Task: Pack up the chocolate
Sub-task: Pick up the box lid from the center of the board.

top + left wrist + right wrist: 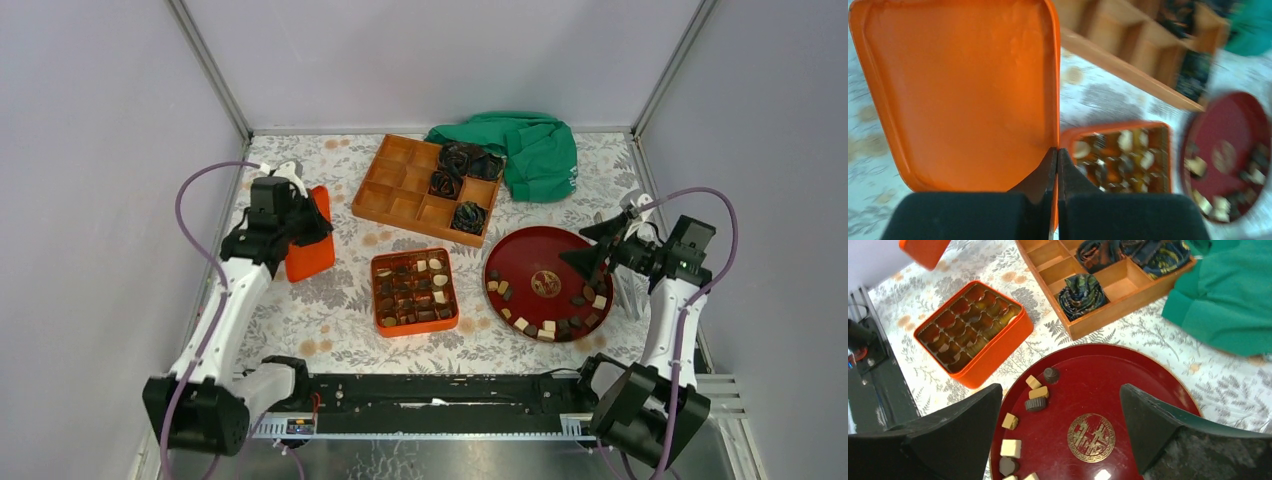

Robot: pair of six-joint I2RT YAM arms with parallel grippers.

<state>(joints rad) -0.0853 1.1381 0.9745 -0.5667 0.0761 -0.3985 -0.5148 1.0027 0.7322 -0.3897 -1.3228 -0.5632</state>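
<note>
Pinches lid point(963, 90) by its edge in left gripper point(1057, 150), jaws fully closed, lid tilted, well left of box point(417, 328). Hangs right gripper point(1060, 390) wide open and empty above plate point(540, 250), loose chocolate point(1039, 393) lying below, mostly toward the near rim. Sets box between lid and plate. Likely calls for the right gripper, nearest the chocolate, to carry it leftward.

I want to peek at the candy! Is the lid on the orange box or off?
Off. The orange box sits uncovered, chocolates showing; the left gripper holds the lid by its edge beside it.
</note>
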